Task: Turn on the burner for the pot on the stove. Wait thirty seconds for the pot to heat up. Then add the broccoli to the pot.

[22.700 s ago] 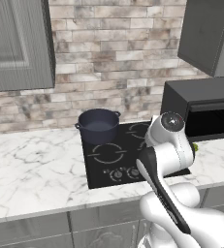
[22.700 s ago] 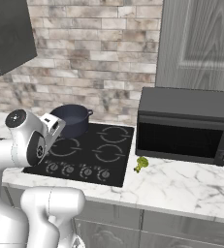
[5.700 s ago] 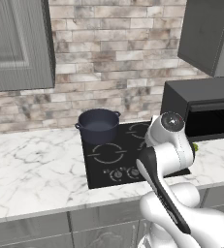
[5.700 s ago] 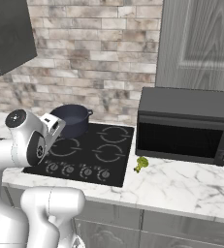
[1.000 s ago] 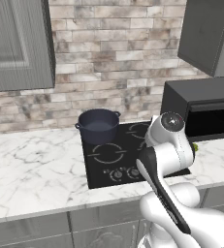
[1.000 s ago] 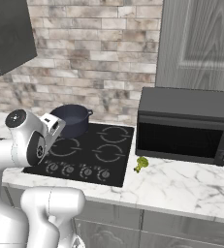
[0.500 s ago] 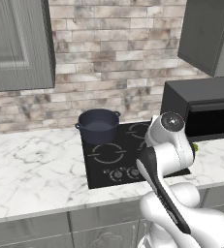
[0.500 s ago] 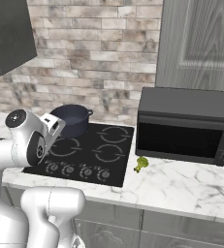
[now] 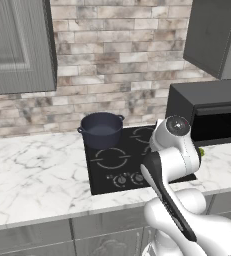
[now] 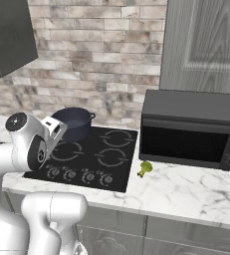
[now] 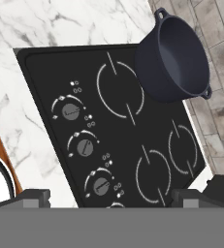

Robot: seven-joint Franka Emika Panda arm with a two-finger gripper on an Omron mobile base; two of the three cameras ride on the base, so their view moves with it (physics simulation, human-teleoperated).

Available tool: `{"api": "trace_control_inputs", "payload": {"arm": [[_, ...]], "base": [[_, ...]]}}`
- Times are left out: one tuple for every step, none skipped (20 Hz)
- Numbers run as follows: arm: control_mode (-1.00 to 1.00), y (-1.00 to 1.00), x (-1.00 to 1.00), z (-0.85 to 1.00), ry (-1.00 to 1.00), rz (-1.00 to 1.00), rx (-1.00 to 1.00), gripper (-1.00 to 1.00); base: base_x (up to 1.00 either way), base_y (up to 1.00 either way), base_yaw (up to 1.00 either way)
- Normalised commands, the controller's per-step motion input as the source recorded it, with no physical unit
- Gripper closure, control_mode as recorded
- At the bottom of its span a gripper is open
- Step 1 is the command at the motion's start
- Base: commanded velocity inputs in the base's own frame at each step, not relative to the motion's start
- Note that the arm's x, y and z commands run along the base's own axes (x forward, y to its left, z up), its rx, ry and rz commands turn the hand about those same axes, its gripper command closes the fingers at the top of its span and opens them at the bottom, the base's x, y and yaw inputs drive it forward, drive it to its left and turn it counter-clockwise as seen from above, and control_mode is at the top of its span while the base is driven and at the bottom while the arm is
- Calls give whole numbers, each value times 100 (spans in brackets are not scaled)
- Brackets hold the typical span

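The dark blue-grey pot (image 9: 102, 130) (image 10: 74, 122) (image 11: 174, 55) stands empty on the back left ring of the black stove (image 9: 98, 167) (image 10: 117, 167) (image 11: 45, 68). A row of round knobs (image 11: 85, 147) (image 10: 69, 174) runs along the stove's front edge. My gripper (image 11: 111, 198) hovers over the front half of the stove, jaws wide open with nothing between them, and looks down on the knobs. The small green broccoli (image 10: 145, 168) (image 9: 201, 151) lies on the marble counter between the stove's right edge and the microwave.
A black microwave (image 10: 191, 129) (image 9: 212, 110) stands on the counter to the right of the stove. Grey cabinets (image 9: 17, 45) (image 10: 206, 45) hang above, against a brick wall. Marble counter (image 9: 32, 170) stretches to the left of the stove.
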Motion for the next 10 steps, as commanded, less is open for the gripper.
{"api": "trace_control_inputs", "payload": {"arm": [[-100,0,0,0,0,0,0,-100],[-100,0,0,0,0,0,0,-100],[-100,0,0,0,0,0,0,-100],[-100,0,0,0,0,0,0,-100],[-100,0,0,0,0,0,0,-100],[-100,0,0,0,0,0,0,-100],[-100,0,0,0,0,0,0,-100],[-100,0,0,0,0,0,0,-100],[-100,0,0,0,0,0,0,-100],[-100,0,0,0,0,0,0,-100]], "base": [[0,0,0],[0,0,0],[0,0,0],[0,0,0],[0,0,0],[0,0,0],[0,0,0],[0,0,0],[0,0,0],[0,0,0]]}}
